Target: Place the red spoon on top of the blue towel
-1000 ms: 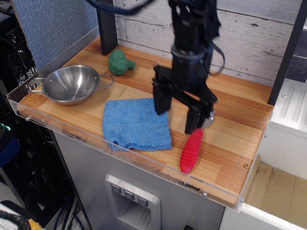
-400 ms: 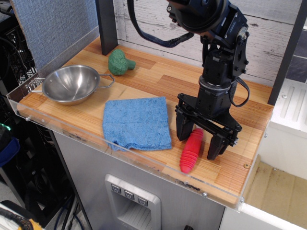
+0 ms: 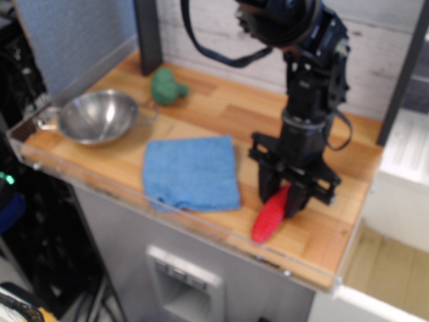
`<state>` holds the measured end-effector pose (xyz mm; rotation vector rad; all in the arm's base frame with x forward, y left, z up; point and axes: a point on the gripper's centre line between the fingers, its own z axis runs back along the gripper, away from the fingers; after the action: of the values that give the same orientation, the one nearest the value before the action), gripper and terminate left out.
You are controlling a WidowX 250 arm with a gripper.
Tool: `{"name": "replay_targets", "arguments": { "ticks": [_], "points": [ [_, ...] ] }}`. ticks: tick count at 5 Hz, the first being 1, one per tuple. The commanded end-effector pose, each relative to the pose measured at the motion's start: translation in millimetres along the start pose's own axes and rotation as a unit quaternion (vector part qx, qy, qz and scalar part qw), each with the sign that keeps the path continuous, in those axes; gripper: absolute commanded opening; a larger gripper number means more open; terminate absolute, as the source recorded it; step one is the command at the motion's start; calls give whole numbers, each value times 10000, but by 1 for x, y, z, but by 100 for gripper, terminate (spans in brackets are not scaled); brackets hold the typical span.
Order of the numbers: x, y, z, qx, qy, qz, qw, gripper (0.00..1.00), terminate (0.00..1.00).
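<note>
Now end effector (image 3: pixel 284 198) around red spoon (image 3: pixel 270 216), beside blue towel (image 3: pixel 190 172).

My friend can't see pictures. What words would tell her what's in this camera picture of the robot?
A black robot gripper is closed around the upper end of a red spoon lying on a wooden counter. A blue towel lies just left of it; farther left are a steel bowl and a green toy. The picture is slightly blurry.
</note>
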<state>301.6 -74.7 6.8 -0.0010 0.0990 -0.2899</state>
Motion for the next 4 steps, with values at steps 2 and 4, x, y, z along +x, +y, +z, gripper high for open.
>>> {"name": "replay_targets", "arguments": {
  "ticks": [2, 4],
  "points": [
    [-13, 21, 74, -206, -745, -436, 9961, 0, 0],
    [-50, 72, 70, 29, -649, -168, 9977, 0, 0]
  ]
}}
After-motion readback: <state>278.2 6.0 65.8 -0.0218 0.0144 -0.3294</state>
